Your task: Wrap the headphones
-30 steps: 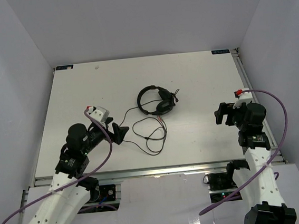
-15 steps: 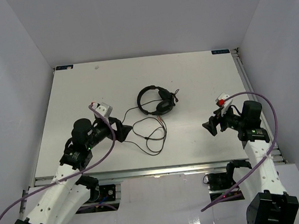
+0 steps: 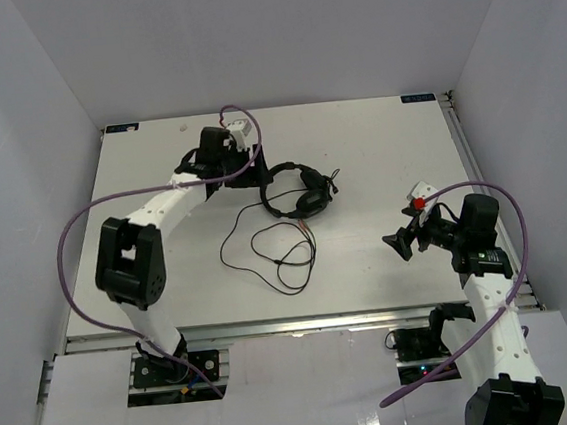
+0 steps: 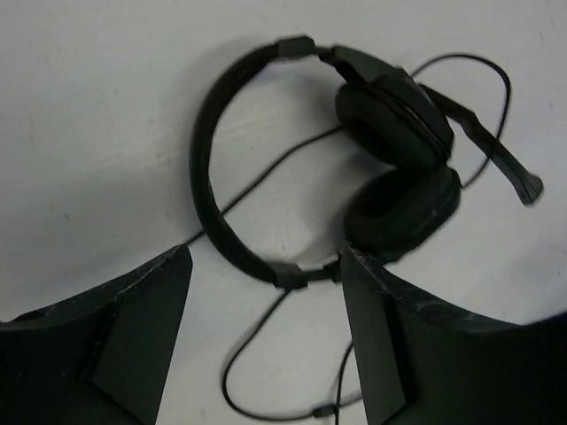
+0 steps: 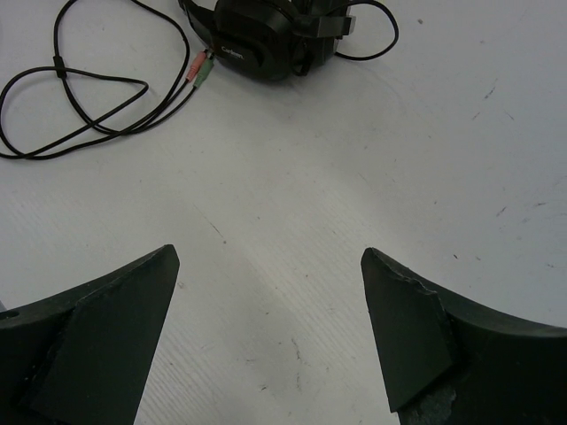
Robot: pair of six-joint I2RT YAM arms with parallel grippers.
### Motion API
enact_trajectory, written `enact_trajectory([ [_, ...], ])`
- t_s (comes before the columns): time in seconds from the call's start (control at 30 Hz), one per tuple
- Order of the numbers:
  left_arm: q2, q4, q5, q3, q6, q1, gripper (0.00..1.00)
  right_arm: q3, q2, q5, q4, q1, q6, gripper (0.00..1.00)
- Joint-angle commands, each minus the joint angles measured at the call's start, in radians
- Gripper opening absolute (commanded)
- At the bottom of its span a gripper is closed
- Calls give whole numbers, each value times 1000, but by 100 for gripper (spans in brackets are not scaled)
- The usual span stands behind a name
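Note:
The black headphones [image 3: 307,198] lie on the white table [image 3: 377,143] behind its middle, earcups together, with the headband [image 3: 269,186] arching left. Their thin cord [image 3: 289,289] lies in loose loops in front of them. My left gripper [image 3: 260,175] is open and empty by the headband's left side. In the left wrist view the headband [image 4: 208,177] and earcups [image 4: 403,208] sit just past the open gripper [image 4: 264,257]. My right gripper [image 3: 399,242] is open and empty over bare table to the right. Its wrist view shows the gripper [image 5: 267,255], the headphones [image 5: 266,40] and the cord [image 5: 89,97] farther off.
The cord's pink and green plugs [image 5: 202,69] lie beside the earcups. The left arm's purple cable [image 3: 74,223] arcs over the table's left side. Grey walls close in the table at the back and on both sides.
My left arm has swung from the near left of the table to the back, so its gripper is at the headband. The cord's left loop has come into full view. My right gripper moved slightly left.

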Motion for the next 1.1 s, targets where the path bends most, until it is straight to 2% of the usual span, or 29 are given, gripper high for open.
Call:
enact_trajectory([
  [0.0,188,-141,-106,214,73,3,75,-6,-29,-18,28,-2,-28,91],
  [0.13,283,-161,-186,280,144,1,73,-12,-46,-36,30,-3,-49,93],
  [0.3,346,-152,-198,296,200,-7,65,-11,-46,-38,38,-2,-57,94],
  [0.47,391,-135,-205,321,221,-22,56,-10,-44,-34,41,-3,-56,94],
  [0.8,481,-135,-311,389,264,-87,44,-8,-43,-22,44,-3,-56,94],
  [0.9,483,-133,-329,388,264,-88,30,-9,-41,-19,45,-3,-56,94],
  [0.97,479,-128,-340,382,264,-88,16,-9,-40,-17,46,-3,-56,93],
  [1.07,451,-115,-339,364,264,-88,2,-11,-40,-17,46,-3,-57,94],
])
